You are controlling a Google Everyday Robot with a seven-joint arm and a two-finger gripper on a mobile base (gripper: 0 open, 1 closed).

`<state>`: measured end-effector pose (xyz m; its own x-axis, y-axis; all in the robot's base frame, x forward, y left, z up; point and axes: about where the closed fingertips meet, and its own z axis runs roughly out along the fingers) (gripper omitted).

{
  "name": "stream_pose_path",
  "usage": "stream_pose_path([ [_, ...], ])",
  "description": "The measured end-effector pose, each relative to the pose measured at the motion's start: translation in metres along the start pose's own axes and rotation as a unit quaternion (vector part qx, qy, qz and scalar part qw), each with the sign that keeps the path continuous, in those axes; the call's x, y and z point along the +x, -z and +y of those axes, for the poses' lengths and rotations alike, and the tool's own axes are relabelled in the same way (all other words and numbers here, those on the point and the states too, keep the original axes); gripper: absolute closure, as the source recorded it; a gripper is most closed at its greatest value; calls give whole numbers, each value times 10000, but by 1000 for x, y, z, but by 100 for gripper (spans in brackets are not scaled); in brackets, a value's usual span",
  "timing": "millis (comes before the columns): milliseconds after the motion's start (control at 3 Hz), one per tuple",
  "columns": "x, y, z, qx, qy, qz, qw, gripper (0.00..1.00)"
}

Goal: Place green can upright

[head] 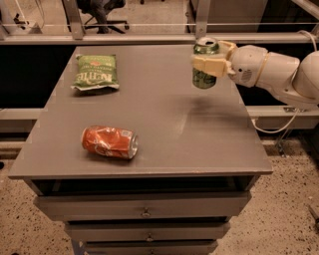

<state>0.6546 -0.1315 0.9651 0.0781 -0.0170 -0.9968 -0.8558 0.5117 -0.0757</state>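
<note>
1. Over the far right part of the bench (164, 124), gripper (207, 59) clamped on the green can (203, 79), with one tan finger (212, 63) across the front of the can's upper half and the other behind it, near the rim.
2. Green can upright in that grip, silver top and pull tab facing up, lower half bare below the finger. Base low over the bench top, close to the right edge; clear of the surface.
3. White arm (269, 72) reaching in from the right, about level with the can, its bulk beyond the bench's right edge.
4. Faint dark shadow (199, 102) on the bench top just in front of and below the green can.
5. Crushed orange-red can (109, 142) on its side near the front left of the bench, silver end turned to the right, well apart from the green can.
6. Green chip bag (94, 72) flat at the far left of the bench, well apart from both cans.
7. Drawers (144, 206) stacked under the bench top, a small knob at the middle of each front.
8. Pale cable (269, 129) looping beside the bench on the right, below the arm; speckled floor (294, 199) underneath.
9. Beyond the metal rail (139, 37) at the back, the base of an office chair (102, 12).
</note>
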Motion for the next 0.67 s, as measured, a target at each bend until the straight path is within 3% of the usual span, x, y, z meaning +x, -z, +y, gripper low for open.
stream_pose_path([
  [333,8,-10,22,-311,445,-224,9983,100],
  [667,33,-12,34,-479,525,-225,9972,100],
])
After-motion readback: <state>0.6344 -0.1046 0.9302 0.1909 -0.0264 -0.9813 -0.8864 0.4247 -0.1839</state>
